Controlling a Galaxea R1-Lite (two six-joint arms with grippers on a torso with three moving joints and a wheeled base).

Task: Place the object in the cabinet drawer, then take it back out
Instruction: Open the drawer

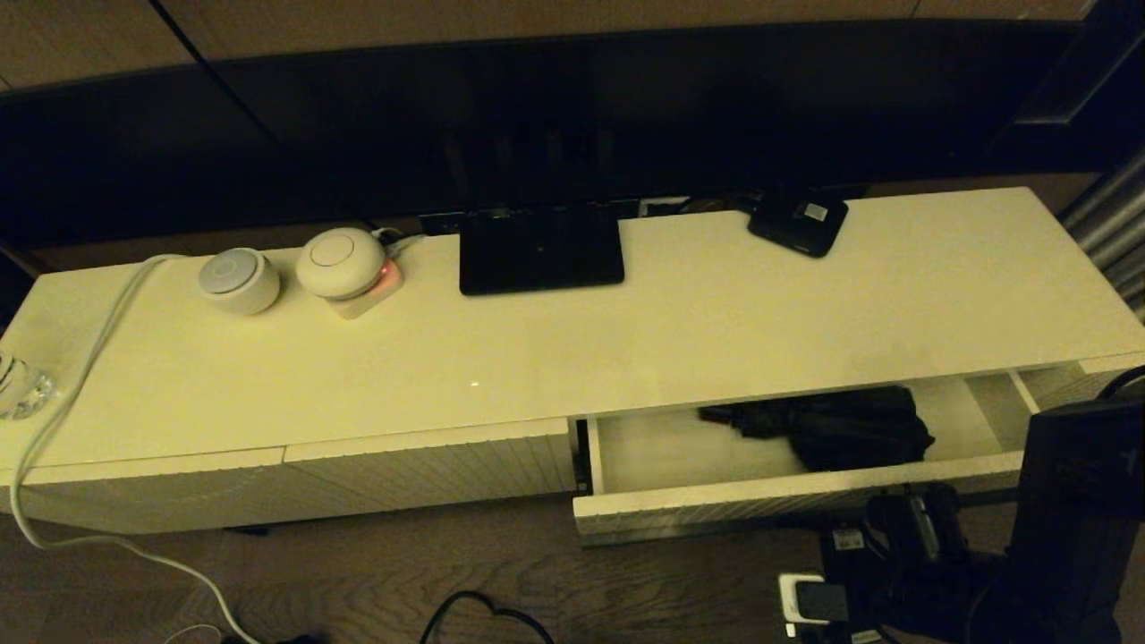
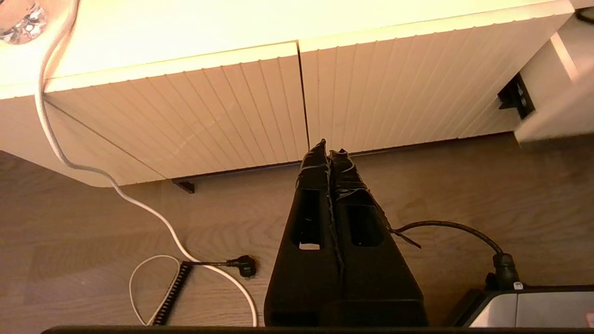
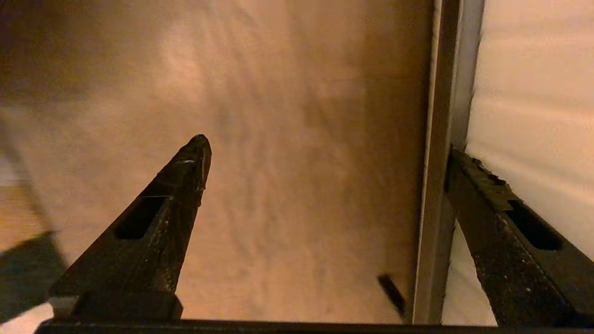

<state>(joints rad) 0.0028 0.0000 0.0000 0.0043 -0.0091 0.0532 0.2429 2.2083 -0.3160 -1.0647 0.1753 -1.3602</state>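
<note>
Right gripper [image 3: 325, 153] spread wide and empty, low at the open cabinet drawer [image 1: 796, 505] front.
Your umbrella [image 1: 832, 429] lies inside; push the front now and loose fabric may snag. Left gripper [image 2: 328, 150] parked, clenched.

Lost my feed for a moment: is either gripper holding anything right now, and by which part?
Nothing is held. The right gripper is open and empty by the drawer front; the left gripper is shut on nothing. The umbrella lies loose in the open drawer.

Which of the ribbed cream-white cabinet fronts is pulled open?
The wide cream-white drawer on the right, holding the black folding umbrella; the other ribbed fronts sit flush.
</note>
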